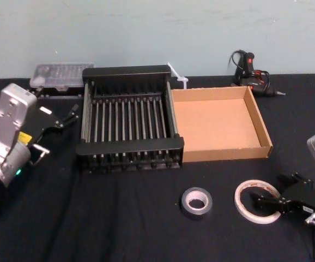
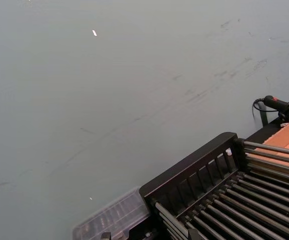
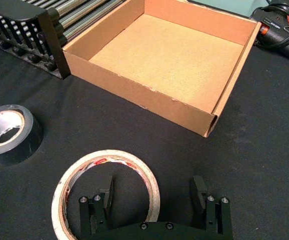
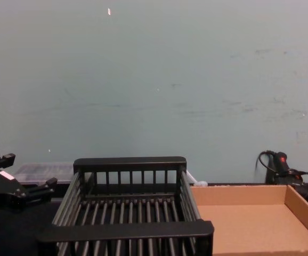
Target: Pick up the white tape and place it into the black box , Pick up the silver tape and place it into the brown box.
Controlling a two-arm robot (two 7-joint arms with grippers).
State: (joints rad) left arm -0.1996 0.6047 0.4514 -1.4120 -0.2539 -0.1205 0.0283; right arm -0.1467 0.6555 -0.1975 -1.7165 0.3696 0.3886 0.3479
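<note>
Two boxes stand side by side at the back of the black cloth, touching: the black box (image 1: 129, 146) on the left and the brown box (image 1: 223, 153) on the right, both with nothing inside. The left gripper (image 1: 56, 132) hovers just left of the black box, raised off the cloth with its fingers spread and nothing between them, so it looks idle.

In front of the brown box the white tape (image 3: 109, 156) lies flat on the cloth. The silver tape (image 1: 197, 214) lies flat to its left, near it but not touching. The right gripper (image 3: 153, 192) is down at the white tape with its jaws apart. One finger stands inside the ring's hole and the other outside it, so they straddle the ring's near wall without yet pinching it.

The step in hand looks like the grasp of the white tape. To do it well, the fingertips should drop almost to the cloth before closing, so that they catch the full height of the thin wall. The squeeze should be gentle, because a ring this thin will likely flex or tip. After that the lift should go straight up. The carry has to cross to the farther black box, high enough to clear its thick rim, and should pass well clear of the silver tape.
</note>
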